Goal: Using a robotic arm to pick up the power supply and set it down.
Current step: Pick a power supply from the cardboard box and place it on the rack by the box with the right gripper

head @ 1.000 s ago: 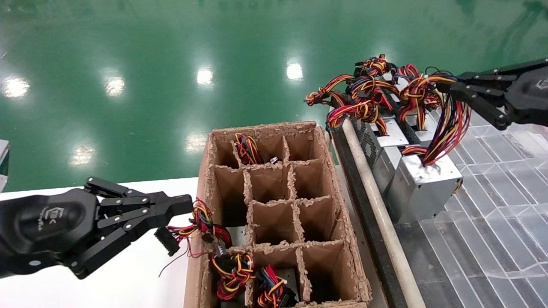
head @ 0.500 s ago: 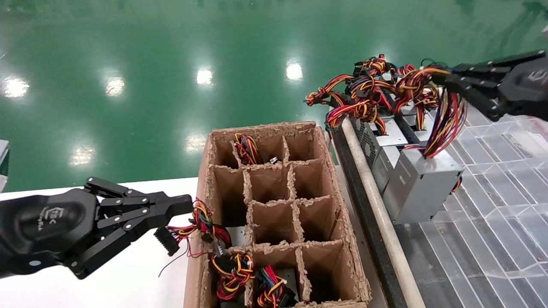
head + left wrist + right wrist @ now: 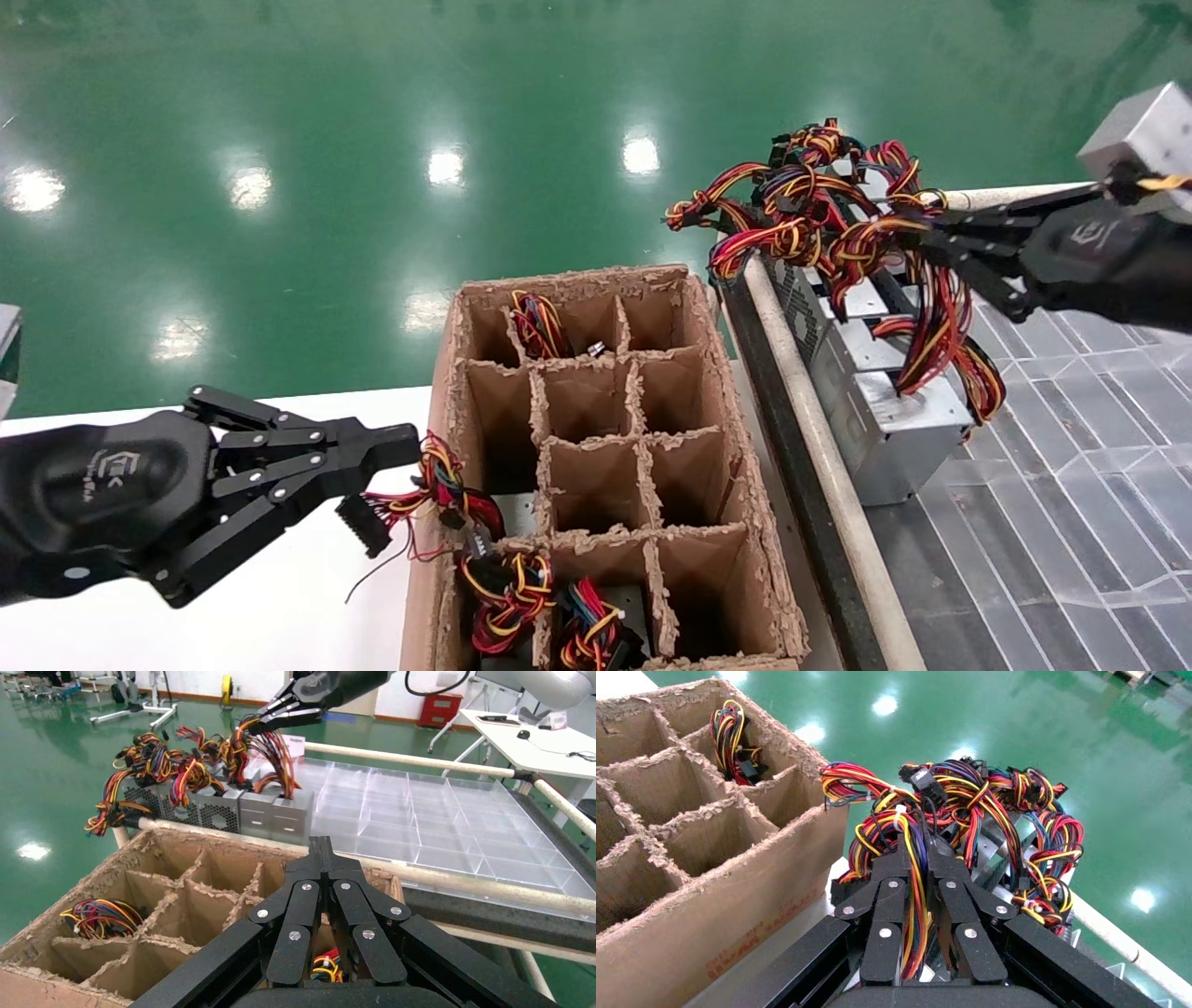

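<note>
Head view: right gripper (image 3: 917, 244) jaws pinch power supply (image 3: 899, 424) wires.

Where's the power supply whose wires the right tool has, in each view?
Head view: power supply, nearest of the row, right of the cardboard box.
Left wrist view: power supply, end of the row behind the box.
Right wrist view: body hidden by wires.
Shared landmark: cardboard box.

A divided cardboard box (image 3: 615, 466) sits on the counter (image 3: 233, 615). To its right, past a rail (image 3: 819, 447), power supplies (image 3: 875, 410) stand in a row on a tray (image 3: 1071, 522).
</note>
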{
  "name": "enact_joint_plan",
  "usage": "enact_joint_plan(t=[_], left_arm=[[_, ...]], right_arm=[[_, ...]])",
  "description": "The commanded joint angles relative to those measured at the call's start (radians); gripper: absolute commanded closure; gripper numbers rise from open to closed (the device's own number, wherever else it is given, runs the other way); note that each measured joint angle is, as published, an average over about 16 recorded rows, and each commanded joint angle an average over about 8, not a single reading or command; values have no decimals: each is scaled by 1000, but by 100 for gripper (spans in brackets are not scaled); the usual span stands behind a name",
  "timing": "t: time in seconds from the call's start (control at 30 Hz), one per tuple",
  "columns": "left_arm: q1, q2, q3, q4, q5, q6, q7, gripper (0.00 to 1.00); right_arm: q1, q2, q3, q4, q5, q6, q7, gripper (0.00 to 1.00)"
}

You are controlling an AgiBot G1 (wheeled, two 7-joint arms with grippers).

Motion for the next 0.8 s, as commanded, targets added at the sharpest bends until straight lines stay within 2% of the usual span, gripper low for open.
enact_joint_plan(t=[0.03, 0.2, 0.27, 0.33, 0.8], left_arm=[[0, 0, 0, 0, 0, 0, 0, 100], [0, 0, 0, 0, 0, 0, 0, 100], [0, 0, 0, 0, 0, 0, 0, 100], [0, 0, 0, 0, 0, 0, 0, 100], [0, 0, 0, 0, 0, 0, 0, 100]], right_arm=[[-3, -4, -4, -7, -5, 1, -2, 84], [2, -9, -5, -21, -3, -3, -2, 23], [4, -11, -6, -24, -2, -6, -2, 4], [7, -13, -6, -26, 1, -10, -2, 0], [16, -22, 11, -40, 59, -42, -12, 0]])
